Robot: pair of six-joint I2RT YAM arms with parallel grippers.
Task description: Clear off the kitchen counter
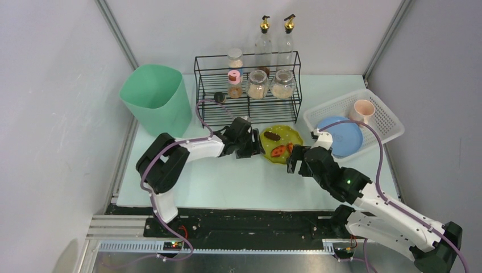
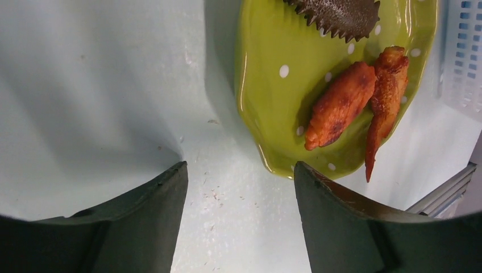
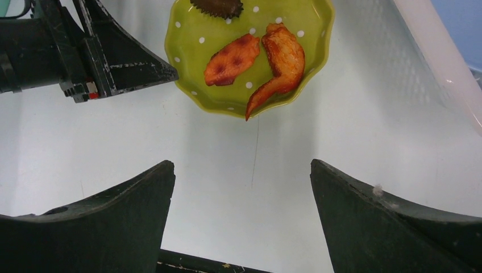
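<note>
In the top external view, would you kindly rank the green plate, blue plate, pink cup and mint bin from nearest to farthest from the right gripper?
1. Green plate, just ahead of the right gripper.
2. Blue plate, in the white basket to the right.
3. Pink cup, farther back in that basket.
4. Mint bin, far left, back corner.

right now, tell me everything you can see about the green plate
The green plate is a glossy lime dish, ceramic by its look, with a wavy rim and small white dots. It lies flat on the kitchen counter, in front of the wire rack and left of the white basket. It holds two orange-brown fried wing pieces and a dark brown ridged piece. The left gripper and right gripper flank it, jaws open, neither gripping it.
</note>
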